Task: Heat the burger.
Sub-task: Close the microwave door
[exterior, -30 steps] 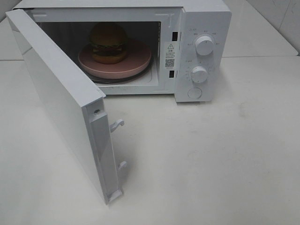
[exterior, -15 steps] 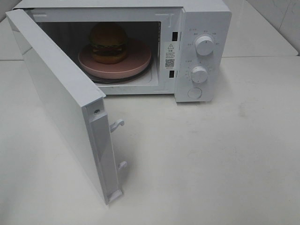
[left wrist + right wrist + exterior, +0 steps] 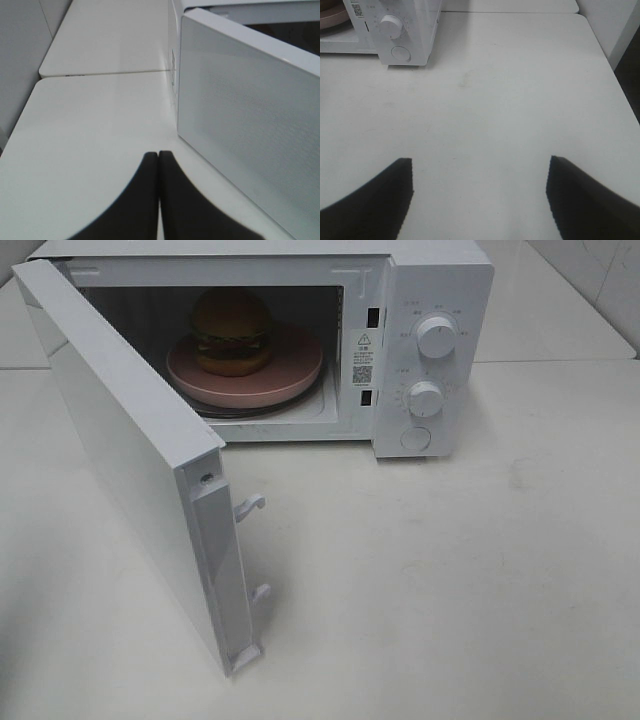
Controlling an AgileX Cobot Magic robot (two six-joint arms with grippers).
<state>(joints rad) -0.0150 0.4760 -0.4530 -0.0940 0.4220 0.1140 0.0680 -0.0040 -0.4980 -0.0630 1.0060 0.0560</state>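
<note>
The burger point(image 3: 232, 330) stands upright on a pink round plate point(image 3: 290, 375) inside the white microwave point(image 3: 440, 280). The microwave door point(image 3: 130, 450) is swung wide open toward the front left. Neither gripper shows in the high view. In the left wrist view my left gripper point(image 3: 158, 165) is shut and empty, high over the table beside the outer face of the door point(image 3: 250, 125). In the right wrist view my right gripper point(image 3: 480, 172) is open and empty over bare table, well back from the microwave's control panel point(image 3: 395, 35).
Two knobs point(image 3: 436, 337) and a round button point(image 3: 415, 439) sit on the microwave's right panel. Door latch hooks point(image 3: 250, 505) stick out from the door's edge. The white table point(image 3: 480, 570) has a seam behind the microwave and an edge at the right point(image 3: 615, 85).
</note>
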